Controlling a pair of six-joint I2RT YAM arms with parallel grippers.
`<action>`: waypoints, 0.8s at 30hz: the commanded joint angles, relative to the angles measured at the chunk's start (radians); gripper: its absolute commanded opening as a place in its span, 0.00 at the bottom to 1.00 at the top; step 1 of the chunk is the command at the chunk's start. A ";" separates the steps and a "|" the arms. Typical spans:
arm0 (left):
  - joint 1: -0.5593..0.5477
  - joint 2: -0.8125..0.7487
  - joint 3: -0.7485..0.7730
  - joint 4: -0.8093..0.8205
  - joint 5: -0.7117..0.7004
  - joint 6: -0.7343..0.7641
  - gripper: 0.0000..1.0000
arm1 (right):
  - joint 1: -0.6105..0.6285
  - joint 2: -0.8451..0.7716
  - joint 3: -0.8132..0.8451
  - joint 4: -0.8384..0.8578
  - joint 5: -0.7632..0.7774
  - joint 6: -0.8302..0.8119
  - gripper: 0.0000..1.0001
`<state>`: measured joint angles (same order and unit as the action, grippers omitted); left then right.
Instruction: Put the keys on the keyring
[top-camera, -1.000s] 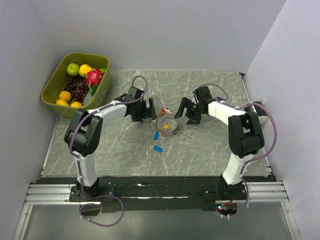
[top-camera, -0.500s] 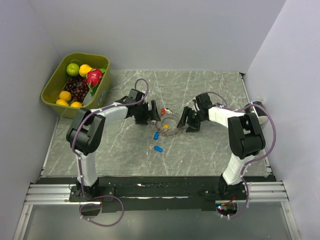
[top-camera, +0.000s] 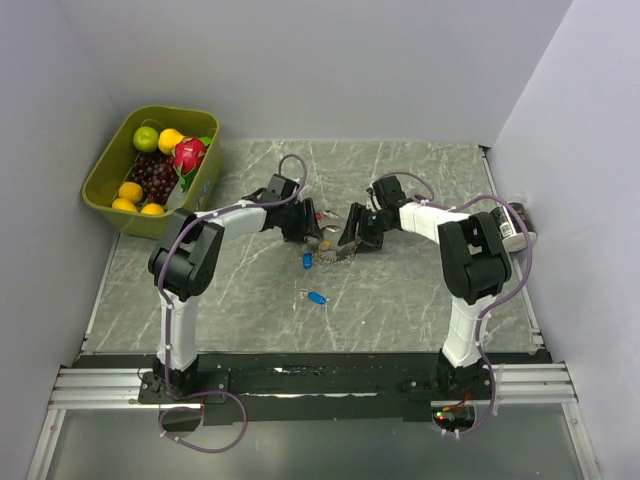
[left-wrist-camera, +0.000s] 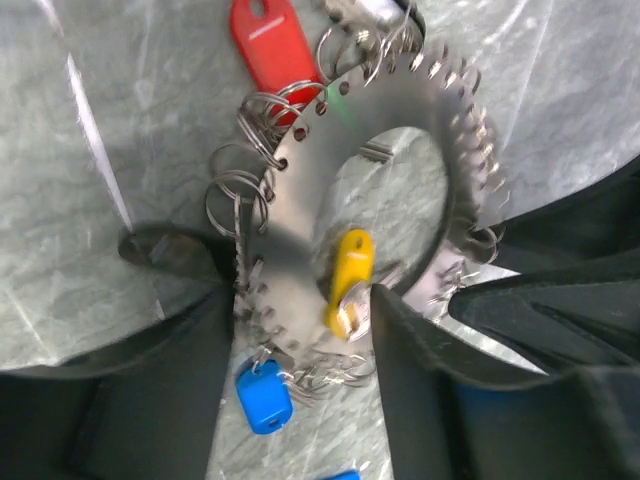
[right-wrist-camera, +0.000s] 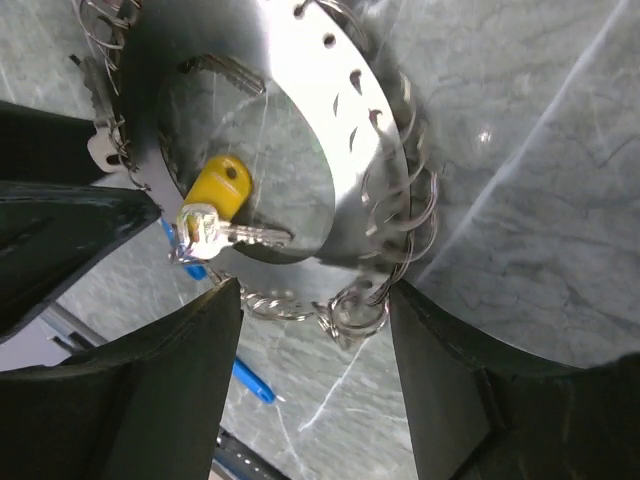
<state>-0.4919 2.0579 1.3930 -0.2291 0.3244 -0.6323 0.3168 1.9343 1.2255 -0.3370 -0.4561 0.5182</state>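
Left gripper (left-wrist-camera: 300, 292) is set with its jaws partway in, astride one side of the keyring (left-wrist-camera: 300, 190). The right gripper (right-wrist-camera: 318, 290) is set likewise on the opposite side. Whether either pinches the metal cannot be told.

The keyring is found on the table (top-camera: 400, 300) midway between the arms, a flat perforated disc hung round with small split rings (left-wrist-camera: 240, 190). A yellow key (left-wrist-camera: 348, 262) is seen inside its hole, apparently already hooked on. A red key (left-wrist-camera: 272, 45) lies just beyond the rim and a blue key (left-wrist-camera: 263, 395) just beside it; whether they are attached cannot be judged. A second blue key (top-camera: 318, 297) is left apart on the table.

The step in hand is judged to be securing the keyring from both sides. For the next move, a firm hold by one gripper is called for, with the other freed to fetch the loose key and thread it on.

Compared with a second ago, both grippers have been brought in from either side and their jaws narrowed. The second blue key has not been moved.
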 joint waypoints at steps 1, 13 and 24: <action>-0.020 -0.018 -0.081 0.019 0.005 -0.027 0.51 | 0.010 0.025 0.084 -0.009 0.019 -0.004 0.67; -0.096 -0.255 -0.264 -0.036 -0.278 0.013 0.55 | 0.015 -0.054 0.062 -0.036 0.132 -0.058 0.71; -0.057 -0.276 -0.169 -0.016 -0.378 0.054 0.96 | 0.004 -0.135 -0.001 -0.022 0.140 -0.058 0.76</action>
<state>-0.5819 1.7397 1.1217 -0.2653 -0.0399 -0.6048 0.3229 1.8378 1.2358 -0.3748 -0.3279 0.4698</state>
